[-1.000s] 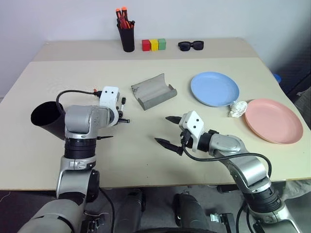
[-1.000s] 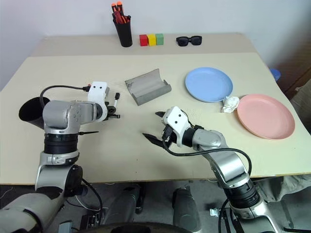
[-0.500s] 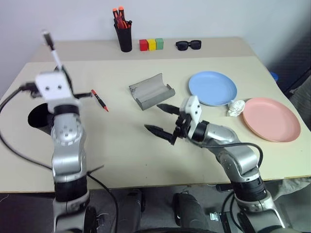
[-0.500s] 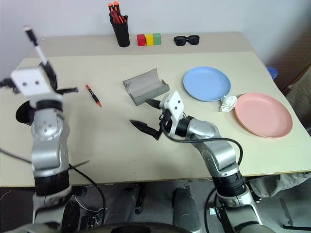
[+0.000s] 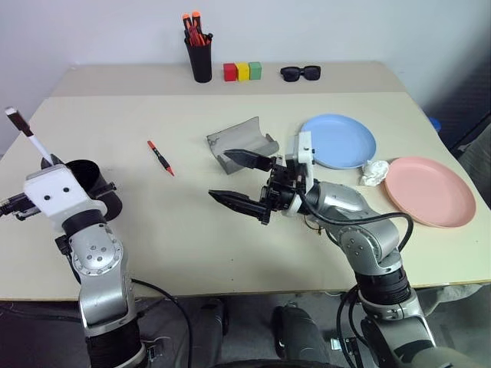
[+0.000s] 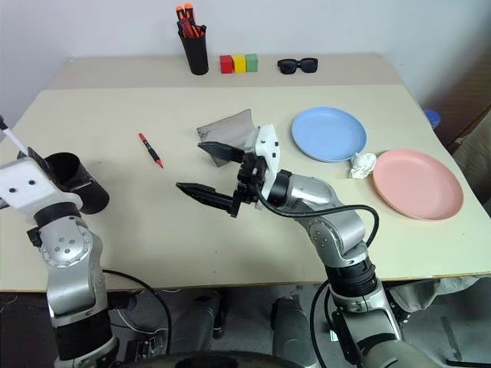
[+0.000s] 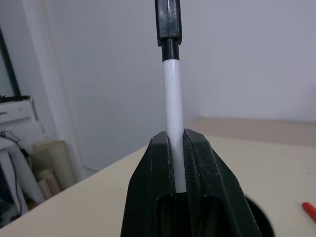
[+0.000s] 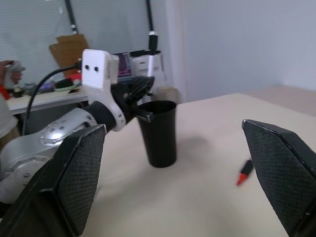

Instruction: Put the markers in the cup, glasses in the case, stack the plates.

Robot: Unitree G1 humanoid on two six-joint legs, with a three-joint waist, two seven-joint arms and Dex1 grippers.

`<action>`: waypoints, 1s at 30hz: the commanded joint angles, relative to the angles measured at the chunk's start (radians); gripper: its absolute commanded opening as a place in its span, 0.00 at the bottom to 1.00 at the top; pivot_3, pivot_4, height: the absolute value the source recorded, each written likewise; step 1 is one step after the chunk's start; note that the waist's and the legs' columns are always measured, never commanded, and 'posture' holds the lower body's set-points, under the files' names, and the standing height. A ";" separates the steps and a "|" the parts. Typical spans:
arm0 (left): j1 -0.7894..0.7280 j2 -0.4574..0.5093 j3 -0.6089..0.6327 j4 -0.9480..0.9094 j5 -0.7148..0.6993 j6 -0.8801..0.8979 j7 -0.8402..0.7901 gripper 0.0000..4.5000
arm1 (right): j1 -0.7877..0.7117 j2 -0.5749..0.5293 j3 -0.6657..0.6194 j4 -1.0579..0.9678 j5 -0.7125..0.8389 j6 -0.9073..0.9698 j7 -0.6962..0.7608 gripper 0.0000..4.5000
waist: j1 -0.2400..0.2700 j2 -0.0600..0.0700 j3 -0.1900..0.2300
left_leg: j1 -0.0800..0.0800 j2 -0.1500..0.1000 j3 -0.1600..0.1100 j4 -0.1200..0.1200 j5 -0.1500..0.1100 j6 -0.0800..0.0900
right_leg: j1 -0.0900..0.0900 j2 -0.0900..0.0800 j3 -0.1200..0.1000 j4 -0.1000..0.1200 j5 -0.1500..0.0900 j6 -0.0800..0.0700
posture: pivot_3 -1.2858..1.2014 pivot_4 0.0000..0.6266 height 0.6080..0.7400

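While the left pincer (image 5: 40,162) clamps the white marker (image 5: 23,130) just beside the cup (image 5: 90,184) at the table's (image 5: 199,222) left edge, the head view has the red marker (image 5: 160,157) lying loose mid-table and the right pincer (image 5: 239,178) spread wide and empty in front of the case (image 5: 238,140), with the blue plate (image 5: 337,140) and pink plate (image 5: 430,190) apart. In the left wrist view, both fingers (image 7: 155,182) pinch the marker upright. In the right wrist view, the cup (image 8: 158,133) stands between the open fingers (image 8: 81,173). The marker step seems underway; next, tip it over the cup's mouth and release.
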 commanded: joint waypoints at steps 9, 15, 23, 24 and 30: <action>-0.003 -0.006 0.022 -0.008 0.016 -0.024 0.019 0.59 | -0.009 0.008 0.011 -0.018 -0.003 -0.020 -0.005 1.00 | -0.002 0.000 0.000 | 0.000 0.000 0.000 0.000 0.000 0.000 | 0.000 0.000 0.000 0.000 -0.001 -0.001 | 0.52 0.24 1.00; -0.007 -0.009 0.020 -0.013 0.011 -0.023 0.016 0.81 | 0.006 0.004 0.012 -0.028 -0.005 -0.022 -0.008 1.00 | -0.002 0.000 0.000 | 0.000 0.000 0.000 0.000 0.000 0.000 | 0.000 0.000 0.000 0.000 -0.001 -0.002 | 0.52 0.24 1.00; -0.253 0.030 -0.111 -0.027 -0.101 0.062 -0.151 0.81 | 0.001 0.011 -0.010 -0.013 0.001 -0.027 -0.027 1.00 | 0.005 -0.001 0.000 | -0.001 0.000 -0.001 0.001 0.000 0.000 | 0.000 0.000 -0.002 0.000 -0.001 -0.002 | 0.52 0.24 1.00; -0.293 0.028 -0.127 -0.020 -0.121 0.107 -0.172 0.81 | -0.003 0.014 -0.015 -0.008 0.003 -0.027 -0.033 1.00 | 0.002 -0.001 0.000 | -0.001 0.000 -0.001 0.001 0.000 0.000 | 0.001 0.000 -0.002 0.000 -0.001 -0.002 | 0.52 0.24 1.00; -0.563 -0.025 -0.122 0.167 -0.093 0.693 -0.063 0.99 | -0.015 0.025 -0.039 0.019 -0.006 -0.038 -0.063 1.00 | -0.017 -0.001 0.000 | 0.000 0.000 -0.001 0.000 0.000 0.000 | 0.001 0.002 -0.001 0.001 0.001 0.002 | 0.52 0.24 1.00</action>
